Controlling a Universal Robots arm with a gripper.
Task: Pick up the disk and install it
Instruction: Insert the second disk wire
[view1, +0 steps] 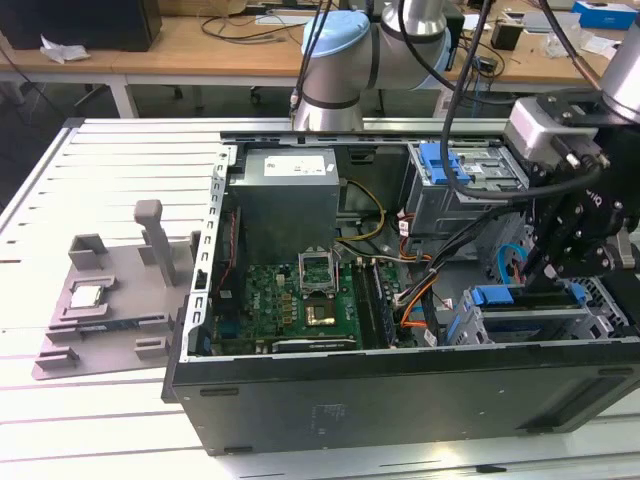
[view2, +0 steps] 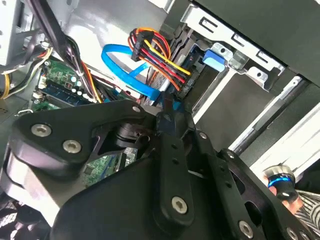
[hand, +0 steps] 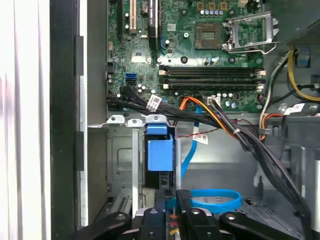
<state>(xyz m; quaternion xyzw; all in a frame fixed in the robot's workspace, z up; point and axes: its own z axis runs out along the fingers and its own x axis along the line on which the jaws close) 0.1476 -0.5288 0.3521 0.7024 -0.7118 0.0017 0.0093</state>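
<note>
The gripper (view1: 552, 272) hangs inside the open computer case (view1: 400, 390), over the drive cage (view1: 603, 297) in the case's corner at the exterior view's right, on the near side. The gripper is partly open, but I cannot tell if it has hold of anything, because its own black links cover the place.

The disk (view1: 530, 322) stands on edge in this cage, dark with blue plastic at its ends, directly under the gripper. It looks mostly inside already, so I judge the work is at the seating step. In the first wrist view a blue plastic piece (hand: 159, 152) stands at the mouth of the cage, between two metal rails. I cannot say whether it belongs to the disk's carrier or to the cage.

To do this step well, I think the disk must stay parallel with the rails, so that both sides slide together and nothing jams. The push should be slow and straight along the cage.

The cables need care. A blue flat cable (hand: 215, 197) loops just beside the gripper, and a bundle of coloured wires (view2: 155, 55) with its plug sits near the cage opening. These could be pinched or pulled. The motherboard (view1: 300, 300) is near too, so any sideways motion is better avoided.
</note>
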